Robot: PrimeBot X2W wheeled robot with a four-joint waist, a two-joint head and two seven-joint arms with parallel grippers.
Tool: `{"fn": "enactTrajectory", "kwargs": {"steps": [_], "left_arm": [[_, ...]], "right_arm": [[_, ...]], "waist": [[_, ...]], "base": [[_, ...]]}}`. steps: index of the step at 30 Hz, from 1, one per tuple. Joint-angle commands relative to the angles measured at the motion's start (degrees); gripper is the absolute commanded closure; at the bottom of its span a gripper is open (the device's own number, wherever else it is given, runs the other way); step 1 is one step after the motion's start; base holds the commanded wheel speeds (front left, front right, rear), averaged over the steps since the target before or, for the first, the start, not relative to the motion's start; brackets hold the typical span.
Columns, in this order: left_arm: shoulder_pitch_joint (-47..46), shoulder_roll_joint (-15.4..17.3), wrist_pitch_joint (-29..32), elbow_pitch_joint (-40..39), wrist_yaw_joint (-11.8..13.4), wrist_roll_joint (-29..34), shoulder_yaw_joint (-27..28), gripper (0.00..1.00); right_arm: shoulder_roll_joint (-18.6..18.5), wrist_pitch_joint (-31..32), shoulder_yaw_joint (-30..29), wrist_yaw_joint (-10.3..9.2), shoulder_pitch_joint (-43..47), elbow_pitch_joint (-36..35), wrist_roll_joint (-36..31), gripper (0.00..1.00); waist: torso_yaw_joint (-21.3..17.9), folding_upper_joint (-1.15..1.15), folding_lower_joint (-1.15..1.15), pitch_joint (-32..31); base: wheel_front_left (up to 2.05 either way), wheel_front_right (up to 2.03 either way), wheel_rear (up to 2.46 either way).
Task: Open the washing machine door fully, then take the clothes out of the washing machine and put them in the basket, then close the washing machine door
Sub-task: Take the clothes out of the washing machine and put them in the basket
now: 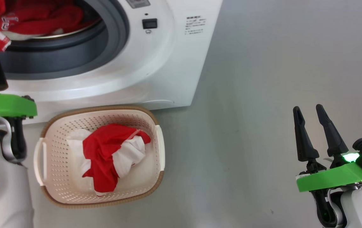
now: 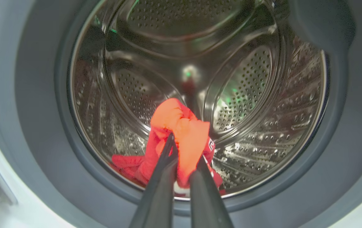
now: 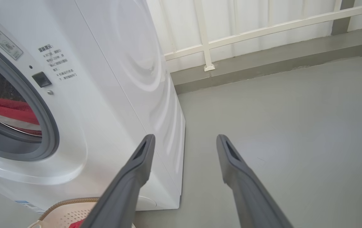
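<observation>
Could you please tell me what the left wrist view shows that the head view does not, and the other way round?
Left wrist view: the inside of the perforated steel drum, and the left claw shut on a red garment, pinched between its fingers.
Head view: the basket on the floor holding a red and white garment, and the right claw open, holding nothing.
Both: the washing machine with its grey gasket, and red clothes at the drum's mouth.

floor: grey, smooth | on it: washing machine, basket just beside its front
</observation>
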Motion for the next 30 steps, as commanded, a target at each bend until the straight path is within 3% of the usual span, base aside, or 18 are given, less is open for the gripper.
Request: {"fn": "enactTrajectory", "kwargs": {"steps": [1, 8, 19, 25, 30], "left_arm": [[1.48, 1.76, -0.29, -2.97, -0.49, -0.05, 1.46, 1.0], [6.11, -1.12, -0.29, -15.93, -1.16, 0.13, 0.57, 1.0], [12.9, -3.07, -0.29, -34.09, -1.3, 0.23, -2.61, 1.0], [15.81, -3.3, -0.29, -38.66, -1.01, 0.33, -4.26, 1.0], [18.15, -3.33, -0.29, -36.53, -0.65, -0.32, -5.32, 1.0]], "right_arm": [[-0.79, -0.37, 1.15, 0.35, 1.16, -1.25, -0.23, 0.0], [-1.28, -0.37, 1.23, 0.35, 1.9, -1.2, -0.27, 0.0], [-2.03, -0.37, 1.07, 0.35, 2.71, -1.54, -0.31, 0.0], [-2.3, -0.37, 1.19, 0.35, 2.54, -1.73, -0.31, 0.0], [-2.32, -0.37, 1.54, 0.35, 2.21, -1.76, -0.32, 0.0]], "waist": [[0.81, 0.0, 0.0, -0.81], [2.14, 0.0, 0.0, -2.01], [3.98, 0.0, 0.0, -2.35], [4.47, 0.0, 0.0, -1.68], [4.34, 0.0, 0.0, -1.06]], "base": [[0.0, 0.0, 0.0], [0.0, 0.0, 0.0], [0.0, 0.0, 0.0], [0.0, 0.0, 0.0], [0.0, 0.0, 0.0]]}}
